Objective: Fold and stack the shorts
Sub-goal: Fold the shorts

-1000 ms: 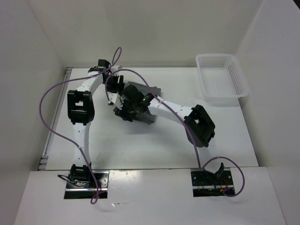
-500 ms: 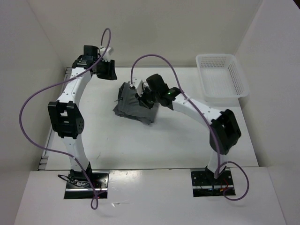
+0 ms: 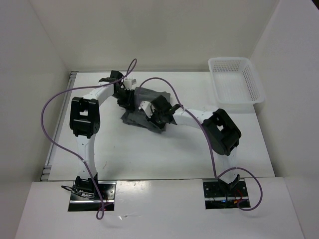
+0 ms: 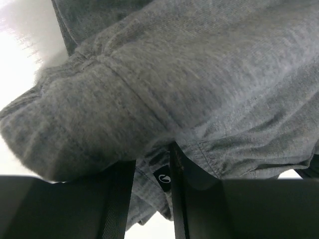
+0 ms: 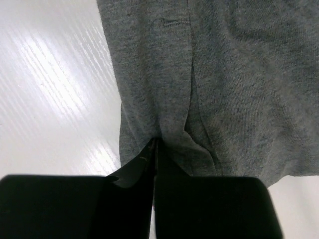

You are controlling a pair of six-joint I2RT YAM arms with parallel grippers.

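The grey shorts [image 3: 148,94] lie crumpled on the white table, middle to back. My left gripper [image 3: 125,99] is at their left edge. In the left wrist view the jaws of the left gripper [image 4: 152,155] stand apart, and a hem of the shorts [image 4: 199,74] with a small black label [image 4: 164,178] lies between them. A thick roll of cloth bulges over the left finger. My right gripper [image 3: 151,112] is on the near side of the shorts. In the right wrist view the right gripper [image 5: 155,142] is pinched shut on a fold of the shorts [image 5: 239,74].
A white mesh basket [image 3: 233,79] stands at the back right corner of the table, with nothing in it. White walls close in the table on the left, back and right. Purple cables loop over both arms.
The left arm moved toward the front onto the shorts' left edge, its jaws narrowing. The right gripper closed on a fold of the shorts.
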